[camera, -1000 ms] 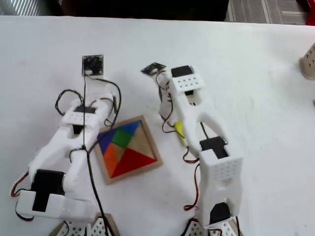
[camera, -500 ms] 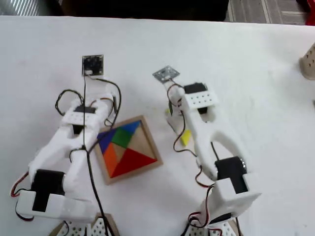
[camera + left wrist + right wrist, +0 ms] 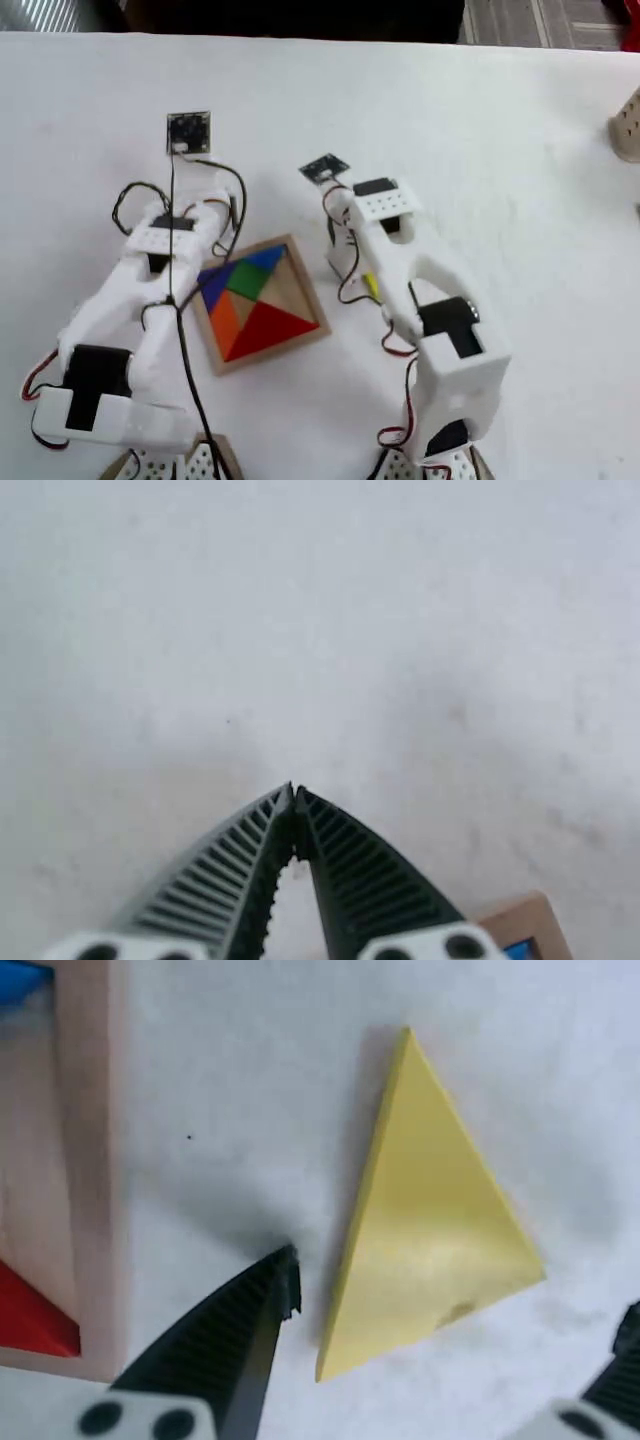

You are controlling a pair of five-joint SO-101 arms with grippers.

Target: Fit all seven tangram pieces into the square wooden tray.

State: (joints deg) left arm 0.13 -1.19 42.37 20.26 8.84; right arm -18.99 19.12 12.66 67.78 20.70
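Observation:
The square wooden tray (image 3: 311, 287) lies between the two arms and holds blue, green, purple, orange and red pieces, with bare wood along its right side. A yellow triangle (image 3: 430, 1250) lies flat on the white table just outside the tray's rim (image 3: 95, 1160). My right gripper (image 3: 455, 1310) is open, its fingertips low on either side of the triangle. From above, the yellow triangle (image 3: 371, 284) peeks out beside the right gripper (image 3: 350, 262). My left gripper (image 3: 293, 795) is shut on nothing over bare table, beside the tray's corner (image 3: 515, 920).
Red and black cables trail around both arms (image 3: 345, 290). A perforated tan object (image 3: 627, 125) stands at the table's far right edge. Open white tabletop stretches behind and to the right of the arms.
The right arm swung to the right, then came back left and lower toward the yellow triangle. The left arm and the tray have not moved.

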